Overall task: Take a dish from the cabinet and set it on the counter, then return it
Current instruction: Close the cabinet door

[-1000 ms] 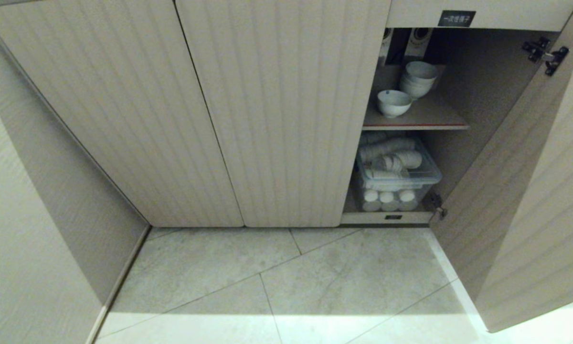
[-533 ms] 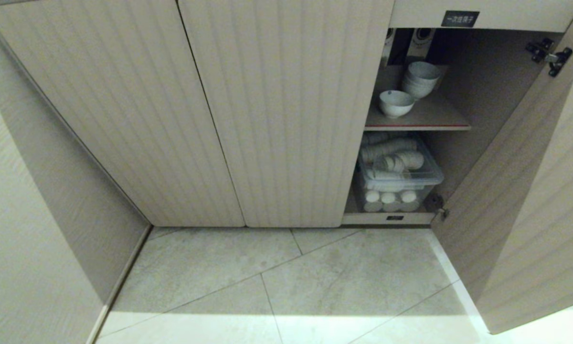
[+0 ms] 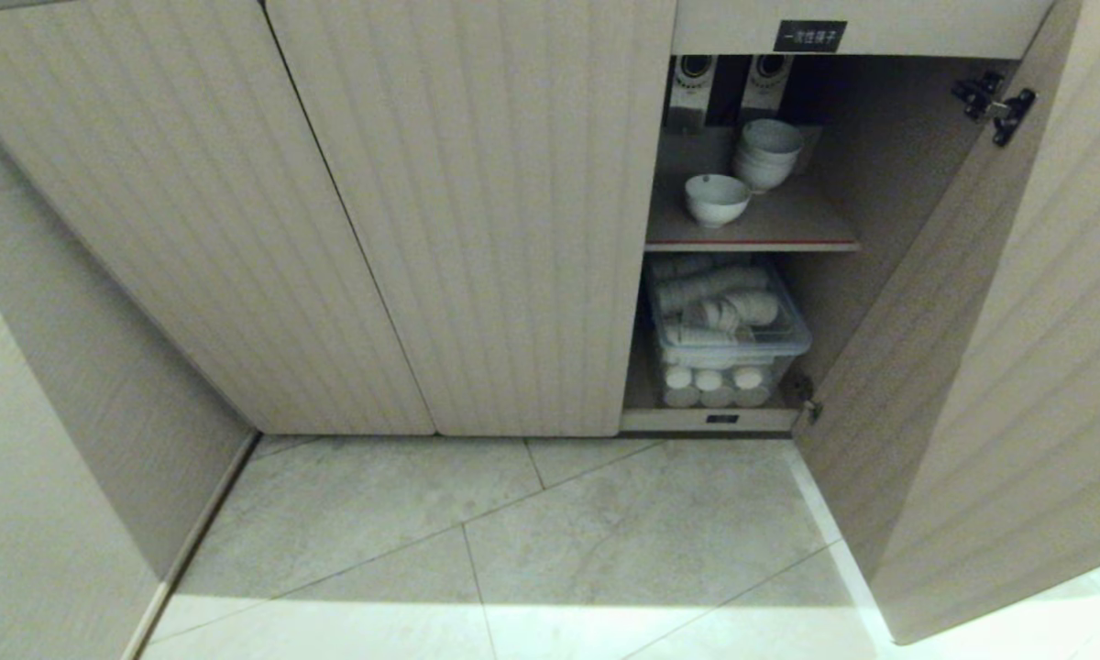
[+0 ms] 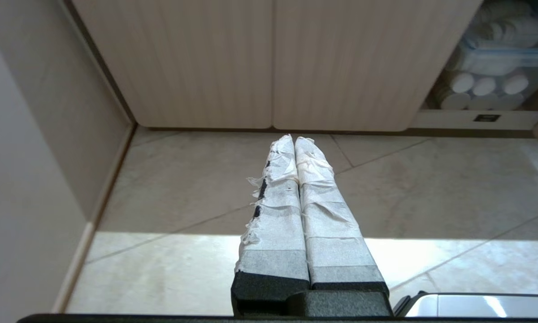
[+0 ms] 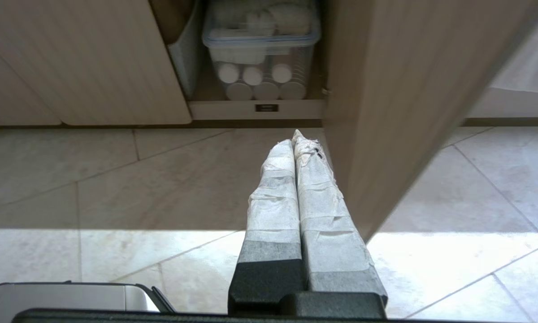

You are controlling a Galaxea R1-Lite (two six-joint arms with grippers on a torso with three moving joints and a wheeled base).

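Dish (image 3: 716, 199) sits alone on the cabinet's (image 3: 477, 211) upper shelf (image 3: 770, 234), a plain white round bowl, deep, standing upright on a small foot with its mouth facing up. It rests toward the front of the shelf, near the closed middle door, and apart from a nested stack of white bowls (image 3: 766, 153) that stands farther back on the same shelf. The shelf has a red front edge. Above the opening a small black label (image 3: 809, 36) with white characters is fixed to the cabinet's top rail. Below the shelf a clear plastic bin (image 3: 729, 330) holds rolls and stacks of white items, and it fills most of the lower compartment. The cabinet's right door (image 3: 999, 348) stands swung open, its hinge (image 3: 992, 104) showing at the top, while the two ribbed beige doors to the left are closed. Pale stone floor tiles (image 3: 550, 541) spread before the cabinet. Neither arm shows in the head view. In the left wrist view the left hand (image 4: 294, 140) hangs low over the floor before the closed doors, its tape-wrapped fingers (image 4: 278, 197) pressed together on nothing. In the right wrist view the right hand (image 5: 293, 139) hangs likewise just beside the open door's edge, fingers (image 5: 316, 197) pressed together and empty, pointing toward the bin.
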